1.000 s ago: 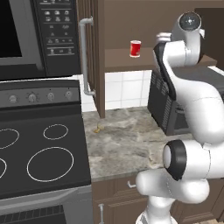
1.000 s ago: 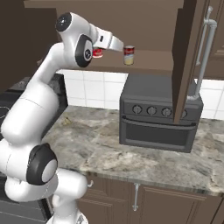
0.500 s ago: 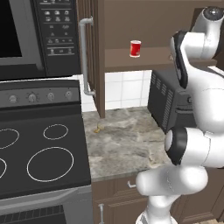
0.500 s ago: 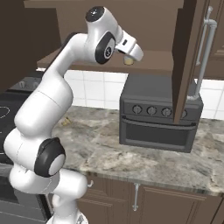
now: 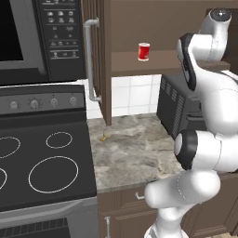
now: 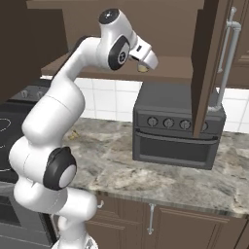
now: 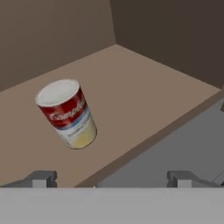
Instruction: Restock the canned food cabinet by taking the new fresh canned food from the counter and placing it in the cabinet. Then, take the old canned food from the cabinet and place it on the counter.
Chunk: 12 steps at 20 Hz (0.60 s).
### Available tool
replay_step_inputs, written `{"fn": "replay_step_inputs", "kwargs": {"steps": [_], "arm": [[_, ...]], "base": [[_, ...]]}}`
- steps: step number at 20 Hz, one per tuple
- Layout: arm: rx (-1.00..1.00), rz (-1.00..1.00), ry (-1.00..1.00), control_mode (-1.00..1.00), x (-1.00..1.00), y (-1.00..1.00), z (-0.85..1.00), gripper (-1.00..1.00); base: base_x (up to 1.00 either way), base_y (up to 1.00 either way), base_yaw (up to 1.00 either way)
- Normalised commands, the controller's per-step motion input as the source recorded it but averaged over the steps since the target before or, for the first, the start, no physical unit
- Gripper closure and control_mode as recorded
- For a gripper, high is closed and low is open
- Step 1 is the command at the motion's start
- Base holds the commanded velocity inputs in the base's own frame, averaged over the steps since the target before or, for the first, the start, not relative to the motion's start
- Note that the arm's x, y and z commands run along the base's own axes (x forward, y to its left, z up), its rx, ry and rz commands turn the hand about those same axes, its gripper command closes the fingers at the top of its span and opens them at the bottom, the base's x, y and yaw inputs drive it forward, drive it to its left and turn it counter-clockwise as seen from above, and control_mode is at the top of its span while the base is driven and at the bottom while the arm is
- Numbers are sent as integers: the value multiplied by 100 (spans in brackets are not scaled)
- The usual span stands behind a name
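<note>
**Arm swung right along the cabinet shelf, jaws spread over the banded can**

Since a second ago the arm has swung to the right: in the left base view its upper links, which stood near the middle of the shelf, now sit at the right edge of the picture, and in the right base view the hand has travelled from the left part of the shelf to above the toaster oven (image 6: 177,133). The all-red can (image 5: 144,51) has not moved; it stands upright on the cabinet (image 5: 135,62) shelf, well to the left of the arm, apart from it.

The gripper (image 7: 113,177) hangs just off the shelf's front edge with its jaws spread wide and nothing between them. Ahead of it, in the hand view, stands the old can (image 7: 68,114): a pale silvery lid, a red upper band with white script lettering, a thin blue stripe, and a cream-yellow lower part. It rests on the brown shelf board, a little in from the edge, to the left of the line between the fingertips (image 7: 43,178), not touched by them. In the right base view it is mostly hidden behind the hand.

The marbled table (image 5: 135,153) lies below the shelf, beside the black stovetop (image 5: 44,162).
</note>
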Motion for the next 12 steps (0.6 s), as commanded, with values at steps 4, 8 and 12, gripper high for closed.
{"fn": "replay_step_inputs", "kwargs": {"steps": [4,8,12], "arm": [[0,3,-3,-100,46,10,-12,-100],[0,3,0,-100,39,0,-8,-100],[0,2,0,-100,34,0,-7,-100]], "base": [[0,0,0],[0,0,0],[0,0,0]]}}
